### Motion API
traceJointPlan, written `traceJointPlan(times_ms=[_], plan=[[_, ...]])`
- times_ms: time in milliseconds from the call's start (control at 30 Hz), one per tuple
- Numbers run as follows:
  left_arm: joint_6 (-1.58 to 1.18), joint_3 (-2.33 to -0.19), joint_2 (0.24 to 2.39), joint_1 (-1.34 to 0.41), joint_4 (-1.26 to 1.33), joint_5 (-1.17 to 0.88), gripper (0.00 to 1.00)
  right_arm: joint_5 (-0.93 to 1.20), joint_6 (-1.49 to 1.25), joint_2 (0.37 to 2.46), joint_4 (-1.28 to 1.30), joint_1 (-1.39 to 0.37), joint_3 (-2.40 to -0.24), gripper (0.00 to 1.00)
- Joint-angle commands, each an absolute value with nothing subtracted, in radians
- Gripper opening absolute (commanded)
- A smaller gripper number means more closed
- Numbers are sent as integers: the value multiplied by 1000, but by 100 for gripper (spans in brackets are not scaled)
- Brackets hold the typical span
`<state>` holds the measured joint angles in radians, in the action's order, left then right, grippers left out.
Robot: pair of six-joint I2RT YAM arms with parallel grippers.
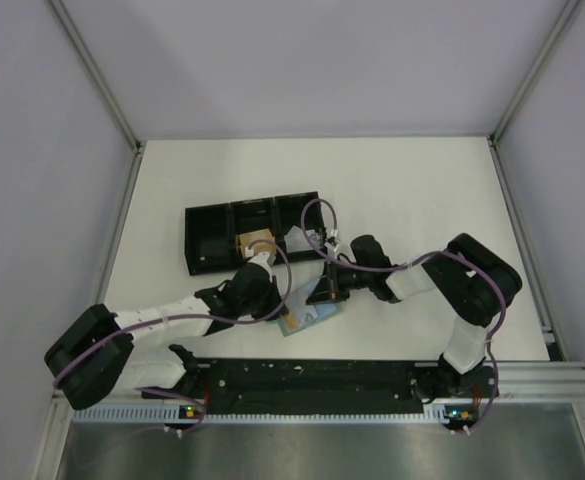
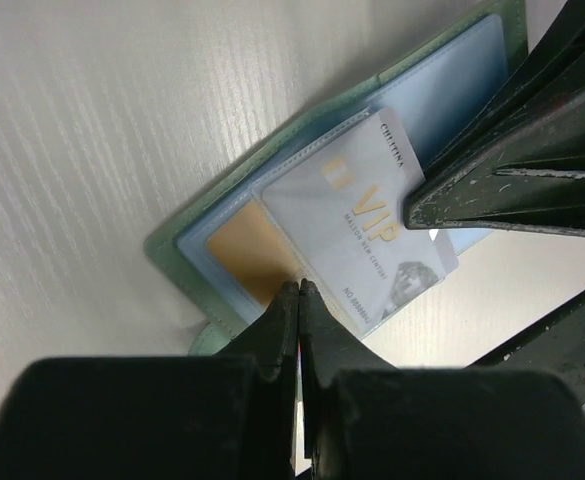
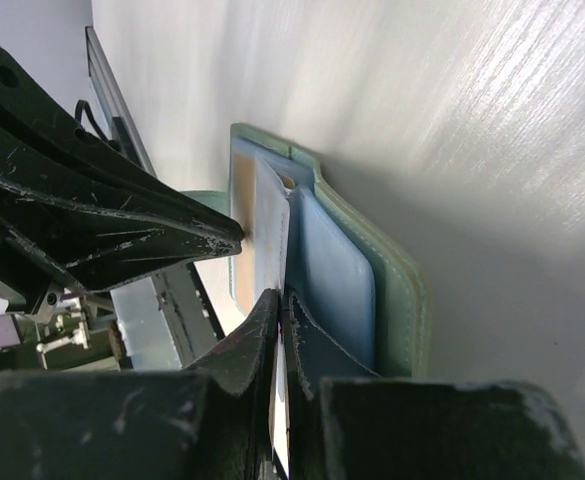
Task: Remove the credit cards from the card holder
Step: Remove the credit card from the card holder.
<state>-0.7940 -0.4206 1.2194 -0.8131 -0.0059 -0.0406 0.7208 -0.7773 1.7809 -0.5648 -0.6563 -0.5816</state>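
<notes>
Right claw: clenched on the edge of the silver card. In your right wrist view the card runs edge-on between its tips.
Left claw: clenched, holding nothing. You see its tips pressed on the card holder at the lower centre of the left wrist view, where the tan pocket meets the silver card's corner.
Silver card: partly out of its clear sleeve, tilted across the holder, centre of frame.
Writing: gold "VIP" in large letters. The smaller lines under it and along the card's edge are too fine for you to read surely.
Tan card: tucked in the sleeve left of the silver one; no print shows.
Card holder: lying open on the desk, pale blue sleeves inside a green rim, lower centre of the top view, between the two claws.
Black tray: left of centre in the top view, above the holder and apart from it.
</notes>
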Motion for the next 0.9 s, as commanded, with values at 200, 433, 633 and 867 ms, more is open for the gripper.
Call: traceJointPlan(times_ms=[200, 433, 633, 867], plan=[[-830, -380, 1071, -815, 138, -81, 12, 753, -779, 1773, -649, -643, -575, 0], [-828, -433, 1202, -815, 178, -106, 10, 756, -793, 1778, -663, -650, -575, 0], [-825, -429, 1278, -815, 169, -92, 1, 755, -795, 1782, -664, -653, -577, 0], [-824, -454, 1362, -815, 85, -77, 0, 736, -773, 1781, -612, -652, -580, 2]])
